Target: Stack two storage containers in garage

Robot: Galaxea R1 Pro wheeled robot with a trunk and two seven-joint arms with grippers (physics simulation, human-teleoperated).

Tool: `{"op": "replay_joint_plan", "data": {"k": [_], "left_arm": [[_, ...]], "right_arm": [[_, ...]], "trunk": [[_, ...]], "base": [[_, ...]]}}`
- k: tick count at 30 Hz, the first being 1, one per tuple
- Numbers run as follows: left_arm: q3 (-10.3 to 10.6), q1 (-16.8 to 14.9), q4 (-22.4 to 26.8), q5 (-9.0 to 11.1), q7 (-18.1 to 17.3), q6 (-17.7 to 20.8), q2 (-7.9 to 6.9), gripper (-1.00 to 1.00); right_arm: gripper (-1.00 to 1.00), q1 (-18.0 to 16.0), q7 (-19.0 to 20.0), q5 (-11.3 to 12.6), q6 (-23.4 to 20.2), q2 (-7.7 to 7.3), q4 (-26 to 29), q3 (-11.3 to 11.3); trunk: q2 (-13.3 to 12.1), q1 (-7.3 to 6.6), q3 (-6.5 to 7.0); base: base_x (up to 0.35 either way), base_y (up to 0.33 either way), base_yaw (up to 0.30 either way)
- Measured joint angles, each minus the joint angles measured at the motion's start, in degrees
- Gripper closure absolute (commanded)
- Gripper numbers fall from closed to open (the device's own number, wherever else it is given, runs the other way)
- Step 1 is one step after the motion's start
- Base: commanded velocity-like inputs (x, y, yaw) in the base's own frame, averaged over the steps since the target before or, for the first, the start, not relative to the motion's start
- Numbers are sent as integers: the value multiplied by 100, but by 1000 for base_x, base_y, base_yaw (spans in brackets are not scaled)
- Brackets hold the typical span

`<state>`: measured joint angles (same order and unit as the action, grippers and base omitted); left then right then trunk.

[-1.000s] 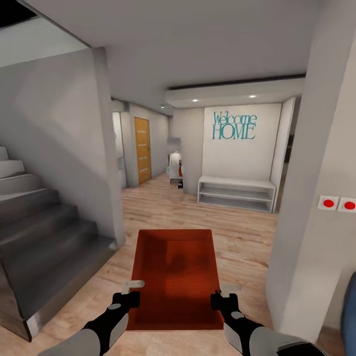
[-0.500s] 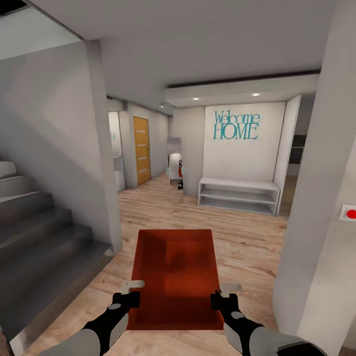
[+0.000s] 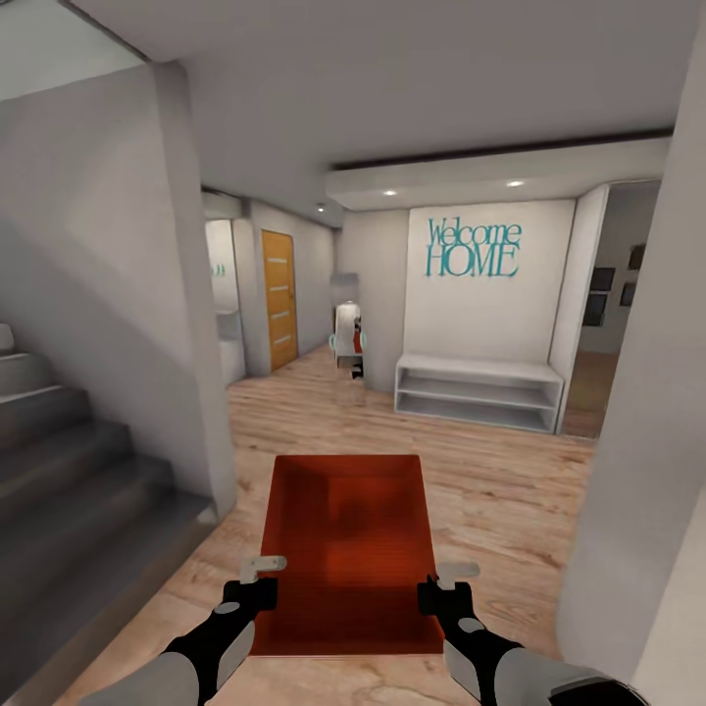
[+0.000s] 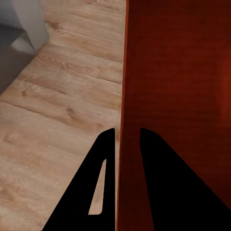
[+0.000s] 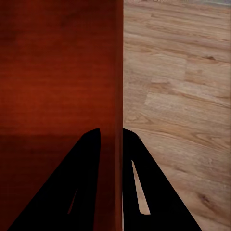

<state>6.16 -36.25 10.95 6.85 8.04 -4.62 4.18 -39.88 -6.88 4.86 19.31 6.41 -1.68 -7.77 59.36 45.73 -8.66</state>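
Note:
One red-orange open-top storage container is held level in front of me above the light wood-plank floor. My left gripper is shut on its left long wall, and in the left wrist view the fingers of the left gripper straddle the container's rim. My right gripper is shut on the right long wall; in the right wrist view the right gripper pinches the container's wall. I am in a hallway; the garage is out of view.
Grey stairs rise at the left beside a white wall. A white pillar stands close on the right. Ahead are a low white bench shelf, a "Welcome HOME" wall and an orange door.
The whole view has shifted: the stairs slid left, the right pillar's red buttons moved out of view, and a doorway opened at the far right. The container and both grippers stay fixed.

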Motion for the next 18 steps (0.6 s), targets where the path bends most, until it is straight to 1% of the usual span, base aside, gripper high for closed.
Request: {"op": "replay_joint_plan", "data": {"k": [18], "left_arm": [[0, -1, -3, 1, 0, 0, 0, 100]], "right_arm": [[100, 0, 0, -1, -4, 0, 1, 0]], "trunk": [[0, 0, 0]], "base": [[321, 0, 0]]}}
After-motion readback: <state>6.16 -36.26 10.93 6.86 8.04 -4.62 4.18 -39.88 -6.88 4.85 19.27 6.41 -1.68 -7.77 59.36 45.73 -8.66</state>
